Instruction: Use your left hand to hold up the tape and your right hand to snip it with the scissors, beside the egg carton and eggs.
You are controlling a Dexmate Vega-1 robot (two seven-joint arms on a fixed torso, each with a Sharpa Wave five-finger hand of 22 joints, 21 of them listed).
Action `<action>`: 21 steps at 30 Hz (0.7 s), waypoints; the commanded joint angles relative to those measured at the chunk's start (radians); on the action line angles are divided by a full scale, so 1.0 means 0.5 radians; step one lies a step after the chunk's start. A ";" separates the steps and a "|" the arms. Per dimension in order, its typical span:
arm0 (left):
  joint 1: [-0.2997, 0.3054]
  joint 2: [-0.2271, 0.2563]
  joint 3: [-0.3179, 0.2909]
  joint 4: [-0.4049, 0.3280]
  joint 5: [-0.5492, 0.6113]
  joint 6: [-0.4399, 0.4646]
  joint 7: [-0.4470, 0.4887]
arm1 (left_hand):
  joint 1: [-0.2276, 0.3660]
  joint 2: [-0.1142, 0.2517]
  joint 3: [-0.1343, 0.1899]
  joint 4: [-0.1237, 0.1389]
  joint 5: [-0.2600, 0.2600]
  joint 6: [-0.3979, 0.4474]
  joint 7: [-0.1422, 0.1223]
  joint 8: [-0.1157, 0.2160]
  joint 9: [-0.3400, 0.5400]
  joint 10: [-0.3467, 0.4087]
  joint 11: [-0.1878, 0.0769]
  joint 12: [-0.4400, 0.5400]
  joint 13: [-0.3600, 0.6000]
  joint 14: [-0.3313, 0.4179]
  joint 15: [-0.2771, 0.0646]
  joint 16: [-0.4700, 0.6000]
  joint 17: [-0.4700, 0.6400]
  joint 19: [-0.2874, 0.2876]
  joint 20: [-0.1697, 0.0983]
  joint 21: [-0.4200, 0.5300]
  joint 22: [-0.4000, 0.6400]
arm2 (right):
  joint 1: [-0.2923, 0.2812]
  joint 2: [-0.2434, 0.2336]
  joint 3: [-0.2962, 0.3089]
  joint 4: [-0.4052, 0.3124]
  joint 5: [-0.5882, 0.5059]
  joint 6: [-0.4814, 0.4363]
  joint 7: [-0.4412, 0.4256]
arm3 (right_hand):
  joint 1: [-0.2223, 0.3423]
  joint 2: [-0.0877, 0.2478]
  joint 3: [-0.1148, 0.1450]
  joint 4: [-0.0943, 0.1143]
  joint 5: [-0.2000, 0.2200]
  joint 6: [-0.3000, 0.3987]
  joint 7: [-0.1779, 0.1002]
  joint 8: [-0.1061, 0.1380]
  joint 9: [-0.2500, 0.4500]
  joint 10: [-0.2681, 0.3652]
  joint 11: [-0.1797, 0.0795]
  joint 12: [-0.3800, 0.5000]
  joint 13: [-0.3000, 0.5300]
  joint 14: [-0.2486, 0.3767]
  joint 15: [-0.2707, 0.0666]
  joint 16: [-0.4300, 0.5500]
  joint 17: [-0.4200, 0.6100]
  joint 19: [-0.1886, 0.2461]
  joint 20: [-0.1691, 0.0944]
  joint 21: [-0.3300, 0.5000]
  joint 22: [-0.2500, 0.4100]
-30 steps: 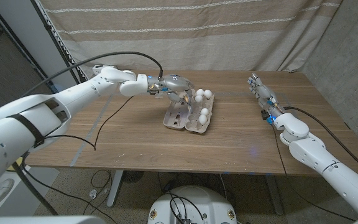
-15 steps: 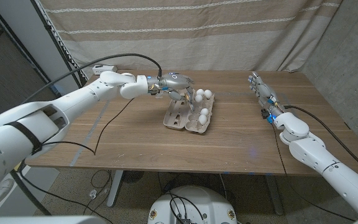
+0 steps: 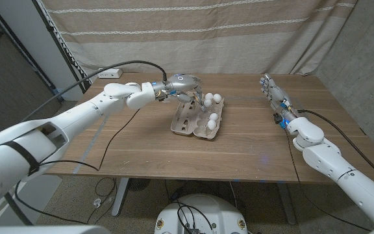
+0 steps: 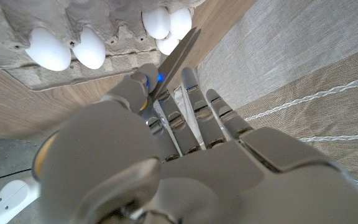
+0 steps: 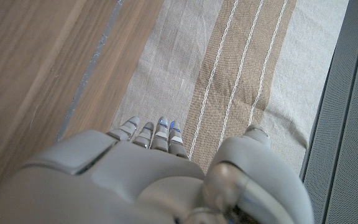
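Biggest change from a second ago: the left arm has swung in closer to the egg carton. Its elbow has moved off the far-left corner, so a white power strip now shows left of the carton. The left hand has nudged a bit further over the carton's far end and hovers just above it. The right hand hasn't moved. The carton and eggs are right where they were.

Room-wise, the table has lots of bare wood on the near side of the carton and to its right, all the way to the right hand, which sits well apart from the carton near the far right edge. A striped curtain hangs close behind the carton's far side.

Counts: one open carton, one power strip. The head view shows five eggs and the left wrist view shows five too, so five.

Left hand: its thumb and fingers are curled in and pinching a thin strip that points at the eggs. I honestly can't tell if that's the tape or a scissor blade. Right hand: fingers straight, side by side, holding nothing.
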 commanded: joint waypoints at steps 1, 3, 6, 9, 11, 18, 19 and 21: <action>0.175 0.028 -0.110 -0.212 -0.001 0.216 0.044 | 0.058 0.060 0.009 0.010 -0.013 0.181 0.167 -0.008 -0.009 0.486 0.010 0.067 -0.009 0.017 -0.322 -0.008 0.007 0.023 -0.148 0.000 0.005 | 0.024 -0.011 0.010 0.048 0.033 0.048 0.090 | 0.027 -0.001 0.002 0.000 -0.007 0.016 -0.001 0.007 0.009 0.009 0.002 0.016 0.004 -0.019 -0.030 0.007 0.005 -0.013 0.010 0.015 0.003; 0.202 0.023 -0.123 -0.248 0.024 0.274 0.070 | 0.061 0.059 0.009 0.010 -0.013 0.192 0.176 -0.008 -0.015 0.492 0.010 0.068 -0.014 0.019 -0.323 -0.008 0.008 0.023 -0.150 -0.001 0.005 | 0.023 -0.019 0.015 0.054 0.048 0.047 0.112 | 0.027 -0.001 0.002 0.000 -0.007 0.016 -0.002 0.007 0.009 0.009 0.003 0.016 0.004 -0.019 -0.031 0.007 0.005 -0.012 0.010 0.016 0.003; 0.241 0.019 -0.135 -0.282 0.029 0.325 0.101 | 0.068 0.055 0.009 0.010 -0.014 0.188 0.185 -0.020 -0.025 0.510 0.010 0.073 -0.019 0.026 -0.323 -0.007 0.010 0.025 -0.149 -0.001 0.005 | 0.027 -0.021 0.019 0.073 0.052 0.064 0.132 | 0.028 -0.001 0.002 0.000 -0.007 0.017 -0.001 0.007 0.009 0.009 0.001 0.016 0.004 -0.019 -0.031 0.007 0.005 -0.013 0.010 0.015 0.003; 0.264 0.026 -0.132 -0.308 0.067 0.359 0.140 | 0.073 0.052 0.009 0.010 -0.013 0.183 0.183 -0.029 -0.031 0.518 0.009 0.076 -0.021 0.031 -0.323 -0.007 0.010 0.028 -0.148 -0.001 0.005 | 0.034 -0.019 0.022 0.090 0.055 0.079 0.144 | 0.028 -0.001 0.003 -0.001 -0.008 0.019 0.000 0.007 0.009 0.009 0.003 0.015 0.004 -0.019 -0.031 0.007 0.005 -0.014 0.011 0.015 0.003; 0.308 0.025 -0.146 -0.338 0.061 0.412 0.163 | 0.076 0.051 0.010 0.011 -0.013 0.192 0.194 -0.031 -0.035 0.515 0.009 0.069 -0.031 0.034 -0.323 -0.008 0.010 0.034 -0.152 0.001 0.005 | 0.043 -0.016 0.022 0.107 0.063 0.089 0.164 | 0.029 -0.001 0.003 -0.001 -0.008 0.018 -0.001 0.007 0.009 0.009 0.005 0.015 0.004 -0.019 -0.031 0.007 0.005 -0.014 0.011 0.015 0.003; 0.366 0.001 -0.154 -0.359 0.132 0.538 0.329 | 0.091 0.035 0.008 0.007 -0.014 0.212 0.185 -0.048 -0.051 0.526 0.012 0.056 -0.065 0.043 -0.322 -0.009 0.012 0.041 -0.145 0.001 0.005 | 0.057 -0.019 0.016 0.134 0.070 0.094 0.201 | 0.030 -0.001 0.004 -0.002 -0.010 0.027 0.000 0.010 0.009 0.012 0.002 0.017 0.004 -0.019 -0.028 0.007 0.005 -0.015 0.012 0.015 0.003; 0.368 -0.006 -0.151 -0.349 0.144 0.550 0.364 | 0.095 0.033 0.008 0.008 -0.014 0.212 0.179 -0.055 -0.054 0.532 0.012 0.055 -0.073 0.044 -0.322 -0.009 0.012 0.046 -0.151 0.003 0.005 | 0.056 -0.021 0.016 0.133 0.073 0.087 0.198 | 0.030 -0.001 0.004 -0.002 -0.010 0.029 0.001 0.010 0.009 0.013 0.003 0.017 0.004 -0.020 -0.029 0.007 0.005 -0.014 0.013 0.015 0.003; 0.362 -0.016 -0.140 -0.321 0.161 0.554 0.426 | 0.099 0.029 0.008 0.008 -0.014 0.209 0.172 -0.065 -0.058 0.538 0.011 0.054 -0.079 0.047 -0.322 -0.010 0.012 0.050 -0.150 0.003 0.005 | 0.045 -0.023 0.020 0.123 0.074 0.088 0.189 | 0.031 0.000 0.005 -0.002 -0.011 0.030 0.001 0.010 0.009 0.014 0.008 0.017 0.004 -0.022 -0.024 0.006 0.005 -0.018 0.013 0.014 0.003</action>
